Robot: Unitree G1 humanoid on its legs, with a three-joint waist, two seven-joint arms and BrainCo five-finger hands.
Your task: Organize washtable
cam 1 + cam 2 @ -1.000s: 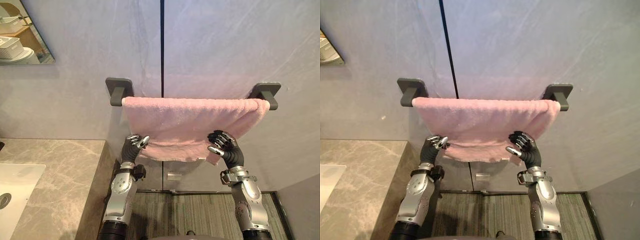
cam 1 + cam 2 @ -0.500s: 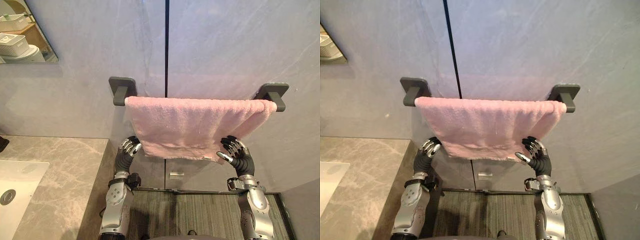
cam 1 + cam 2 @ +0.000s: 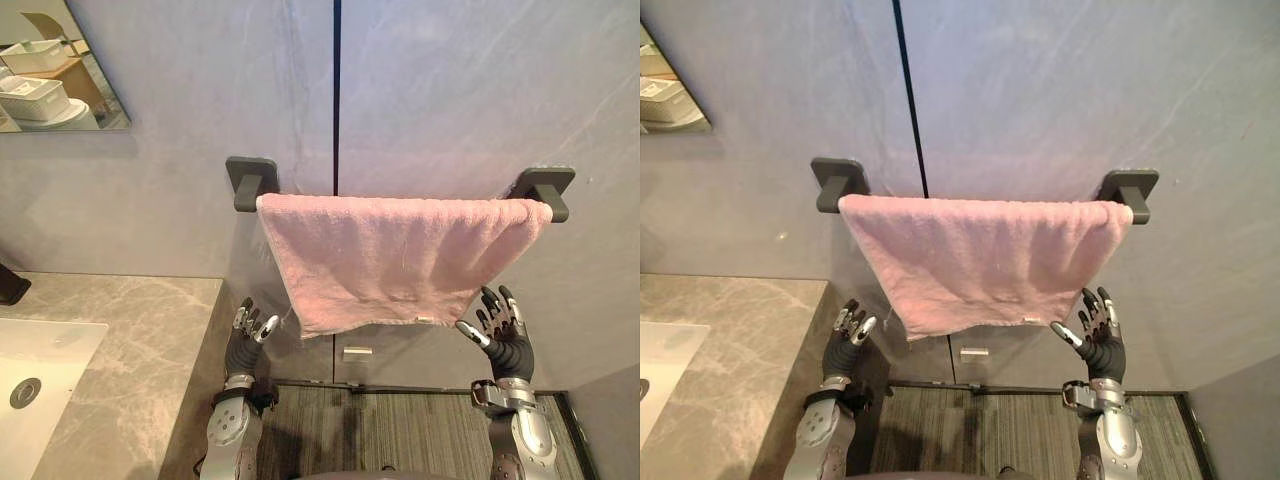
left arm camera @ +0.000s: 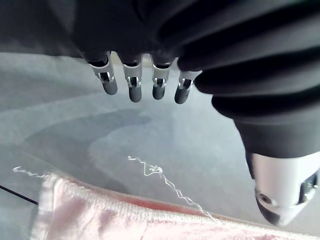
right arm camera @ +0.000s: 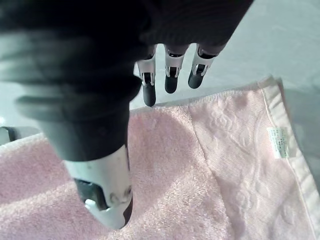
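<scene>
Well, a pink terry towel (image 3: 395,255) drapes the dark-bracketed wall rail (image 3: 251,181). Below its hem hover the left hand (image 3: 243,342) and right hand (image 3: 505,338), fingers straight, empty.

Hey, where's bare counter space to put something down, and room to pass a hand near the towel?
The marble counter is bare between the sink basin and its edge beside the left hand. Below the pink towel, open wall lies between that hand and the right hand. Up top is crowded: the towel spans left bracket to right bracket.
</scene>
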